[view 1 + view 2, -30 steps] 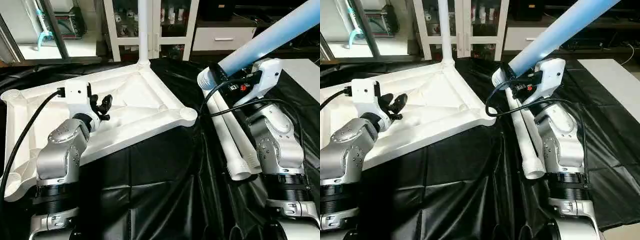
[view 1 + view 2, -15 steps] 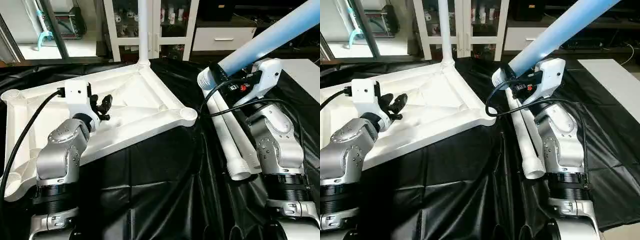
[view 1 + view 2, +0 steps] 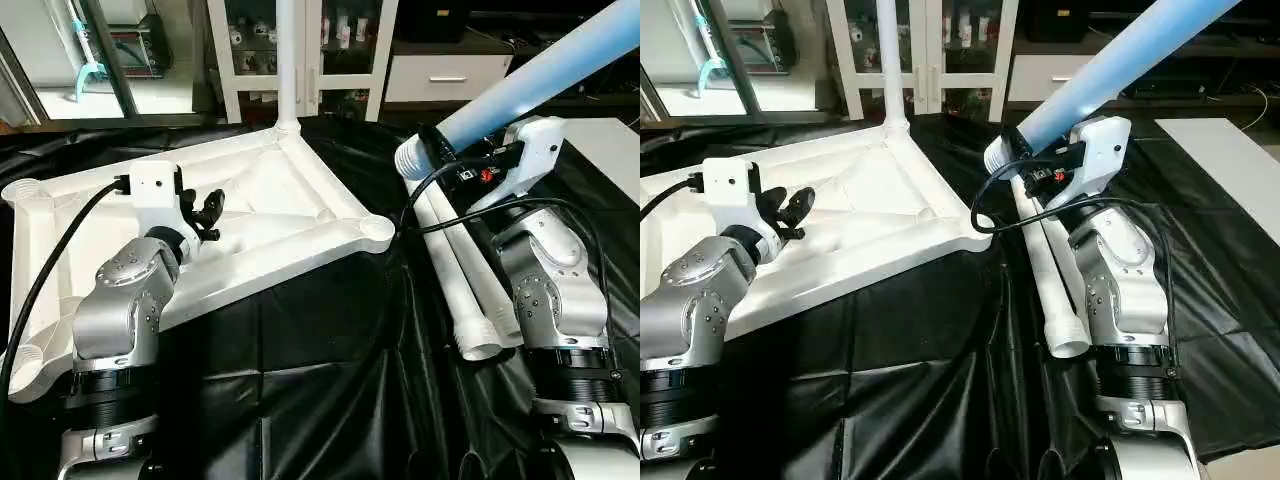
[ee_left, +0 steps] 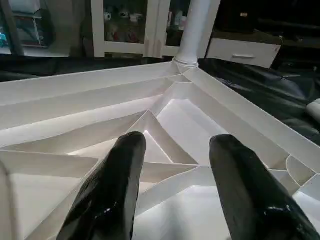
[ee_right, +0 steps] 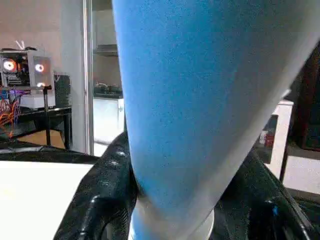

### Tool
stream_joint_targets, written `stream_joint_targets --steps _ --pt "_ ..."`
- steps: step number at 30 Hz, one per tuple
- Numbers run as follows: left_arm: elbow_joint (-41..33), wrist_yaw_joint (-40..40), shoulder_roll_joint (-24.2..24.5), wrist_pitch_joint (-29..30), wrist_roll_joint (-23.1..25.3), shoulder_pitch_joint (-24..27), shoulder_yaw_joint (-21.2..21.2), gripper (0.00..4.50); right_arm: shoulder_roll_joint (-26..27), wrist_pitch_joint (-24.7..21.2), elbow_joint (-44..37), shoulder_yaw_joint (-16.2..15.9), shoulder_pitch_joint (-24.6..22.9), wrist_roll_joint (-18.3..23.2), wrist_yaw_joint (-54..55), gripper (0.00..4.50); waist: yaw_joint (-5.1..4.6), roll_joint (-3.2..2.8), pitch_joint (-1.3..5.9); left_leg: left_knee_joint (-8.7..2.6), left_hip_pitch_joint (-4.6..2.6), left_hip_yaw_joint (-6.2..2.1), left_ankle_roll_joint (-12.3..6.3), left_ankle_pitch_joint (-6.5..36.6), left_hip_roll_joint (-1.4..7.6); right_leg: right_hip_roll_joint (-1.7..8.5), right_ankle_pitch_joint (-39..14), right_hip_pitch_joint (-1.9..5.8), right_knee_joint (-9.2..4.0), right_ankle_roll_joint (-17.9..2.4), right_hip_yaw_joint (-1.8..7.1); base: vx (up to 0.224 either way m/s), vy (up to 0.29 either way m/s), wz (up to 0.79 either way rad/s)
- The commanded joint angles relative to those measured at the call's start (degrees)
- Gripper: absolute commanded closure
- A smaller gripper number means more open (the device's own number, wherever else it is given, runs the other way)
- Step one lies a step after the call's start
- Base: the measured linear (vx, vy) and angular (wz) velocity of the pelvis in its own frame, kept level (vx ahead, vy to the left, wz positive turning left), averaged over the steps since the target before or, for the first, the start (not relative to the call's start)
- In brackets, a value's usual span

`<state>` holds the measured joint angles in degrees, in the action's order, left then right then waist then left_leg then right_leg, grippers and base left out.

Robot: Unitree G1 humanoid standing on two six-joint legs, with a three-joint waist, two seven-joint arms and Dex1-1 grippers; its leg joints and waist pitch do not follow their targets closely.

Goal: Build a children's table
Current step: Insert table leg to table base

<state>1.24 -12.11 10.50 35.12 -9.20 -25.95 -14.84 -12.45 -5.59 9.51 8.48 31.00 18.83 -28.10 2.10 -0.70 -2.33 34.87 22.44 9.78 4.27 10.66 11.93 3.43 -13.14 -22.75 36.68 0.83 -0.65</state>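
The right tool [image 3: 1025,160] clamps a smooth tapered leg [image 3: 1110,65] angled toward 1 o'clock. The left tool [image 4: 175,165] gapes wide over the glossy X-ribbed tabletop [image 3: 290,190].

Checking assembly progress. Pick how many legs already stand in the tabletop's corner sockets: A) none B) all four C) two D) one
D: one leg stands upright in the far corner socket of the tabletop; two more legs lie on the black sheet, and the right tool holds another leg in the air.
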Motion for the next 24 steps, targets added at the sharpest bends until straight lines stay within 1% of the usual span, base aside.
stream_joint_targets --steps 1,5,6,7,8,9,10,11,12,13,15,17,19,20,22,24 --pt "-1.04 0.25 -0.07 0.62 0.22 -0.44 0.17 2.11 -0.22 -0.14 -1.34 0.32 0.04 0.0 0.08 2.66 0.11 0.1 4.0 -3.03 -1.16 0.21 -3.6 1.41 0.23 2.2 11.65 3.21 -3.33 -13.6 1.12 0.0 0.0 0.0" --pt "-1.04 0.25 -0.07 0.62 0.22 -0.44 0.17 2.11 -0.22 -0.14 -1.34 0.32 0.04 0.0 0.08 2.66 0.09 0.09 4.0 -3.03 -1.16 0.2 -3.56 1.49 0.25 2.2 11.45 3.2 -3.33 -13.6 1.11 0.0 0.0 0.0" --pt "-12.92 3.14 -3.02 -1.02 2.89 8.08 5.72 2.11 1.06 -11.02 -14.41 0.43 -11.89 -0.39 8.68 2.66 -0.02 0.04 3.99 -3.02 -1.21 0.23 -3.52 1.56 0.27 2.15 11.39 3.16 -3.33 -13.6 1.12 0.0 0.0 0.0" --pt "-13.32 3.23 -3.12 -1.08 2.98 8.37 5.91 2.11 1.11 -11.39 -14.85 0.44 -12.3 -0.41 8.97 2.66 0.41 -0.01 3.85 -3.13 -1.03 -0.11 -3.33 -2.06 0.76 2.13 15.4 3.95 -3.16 -12.51 1.43 0.0 0.0 0.0" --pt "-13.32 3.23 -3.12 -1.08 2.98 8.37 5.91 2.11 1.11 -11.39 -14.85 0.44 -12.3 -0.41 8.97 2.66 0.61 -0.13 3.47 -3.43 -1.36 0.09 -4.46 -2.42 1.13 2.28 18.14 3.09 -3.46 -12.31 1.03 0.056 0.005 0.06" --pt "-13.32 3.23 -3.12 -1.08 2.98 8.37 5.91 2.11 1.11 -11.39 -14.85 0.44 -12.3 -0.41 8.97 2.66 0.24 -0.03 3.89 -3.4 -1.81 0.11 -3.3 1.2 0.55 1.97 13.25 3.24 -3.65 -12.61 0.89 0.0 0.0 0.0" --pt "-13.32 3.23 -3.12 -1.08 2.98 8.37 5.91 2.11 1.11 -11.39 -14.85 0.44 -12.3 -0.41 8.97 2.66 0.24 0.09 4.14 -3.44 -1.77 0.02 -2.76 2.03 0.51 2.06 11.58 3.47 -3.65 -12.55 0.93 0.0 0.0 0.0" --pt "-13.32 3.23 -3.12 -1.08 2.98 8.37 5.91 2.11 1.11 -11.39 -14.85 0.44 -12.3 -0.41 8.97 2.66 0.17 0.22 4.21 -3.4 -1.38 -0.06 -2.38 1.4 0.46 2.01 11.1 3.53 -3.58 -12.03 1.03 0.0 0.0 0.0" --pt "-13.32 3.23 -3.12 -1.08 2.98 8.37 5.91 2.11 1.11 -11.39 -14.85 0.44 -12.3 -0.41 8.97 2.66 0.01 0.1 3.62 -3.66 -1.35 0.04 -2.0 3.25 0.47 2.04 8.31 2.99 -4.02 -11.6 1.04 0.0 0.0 0.0" --pt "-13.32 3.23 -3.12 -1.08 2.98 8.37 5.91 2.11 1.11 -11.39 -14.85 0.44 -12.3 -0.41 8.97 2.66 -0.12 0.04 3.38 -3.83 -1.43 0.06 -1.62 5.17 0.52 2.11 5.7 2.83 -4.3 -11.36 1.04 0.0 0.0 0.0" --pt "-13.32 3.23 -3.12 -1.08 2.98 8.37 5.91 2.11 1.11 -11.39 -14.85 0.44 -12.3 -0.41 8.97 2.66 -0.58 0.13 2.87 -4.23 -1.56 0.1 0.09 10.64 0.5 2.24 -3.73 2.52 -5.2 -9.64 1.23 0.0 0.0 0.0" --pt "-13.32 3.23 -3.12 -1.08 2.98 8.37 5.91 2.11 1.11 -11.39 -14.85 0.44 -12.3 -0.41 8.97 2.66 -0.79 0.11 2.8 -4.36 -1.73 0.02 1.14 12.91 0.49 2.27 -7.86 2.27 -5.58 -8.47 1.34 0.0 0.0 0.0" --pt "-13.32 3.23 -3.12 -1.08 2.98 8.37 5.91 2.11 1.11 -11.39 -14.85 0.44 -12.3 -0.41 8.97 2.66 -0.79 0.08 2.92 -4.36 -1.65 -0.06 1.48 12.31 0.48 2.21 -7.38 2.19 -5.56 -7.81 1.37 0.0 0.0 0.0" --pt "-13.32 3.23 -3.12 -1.08 2.98 8.37 5.91 2.11 1.11 -11.39 -14.85 0.44 -12.3 -0.41 8.97 2.66 -0.74 0.06 3.0 -4.32 -1.62 -0.07 1.52 11.59 0.48 2.18 -6.12 2.15 -5.47 -7.67 1.38 0.0 0.0 0.0" --pt "-13.32 3.23 -3.12 -1.08 2.98 8.37 5.91 2.11 1.11 -11.39 -14.85 0.44 -12.3 -0.41 8.97 2.66 -0.68 0.03 3.15 -4.2 -1.46 -0.07 1.3 9.82 0.4 2.12 -2.93 2.28 -5.18 -7.95 1.34 0.0 0.0 0.0" --pt "-13.32 3.23 -3.12 -1.08 2.98 8.37 5.91 2.11 1.11 -11.39 -14.85 0.44 -12.3 -0.41 8.97 2.66 -0.6 0.02 3.26 -4.08 -1.45 -0.04 0.95 8.67 0.37 2.09 -0.74 2.36 -4.99 -8.3 1.33 0.0 0.0 0.0"
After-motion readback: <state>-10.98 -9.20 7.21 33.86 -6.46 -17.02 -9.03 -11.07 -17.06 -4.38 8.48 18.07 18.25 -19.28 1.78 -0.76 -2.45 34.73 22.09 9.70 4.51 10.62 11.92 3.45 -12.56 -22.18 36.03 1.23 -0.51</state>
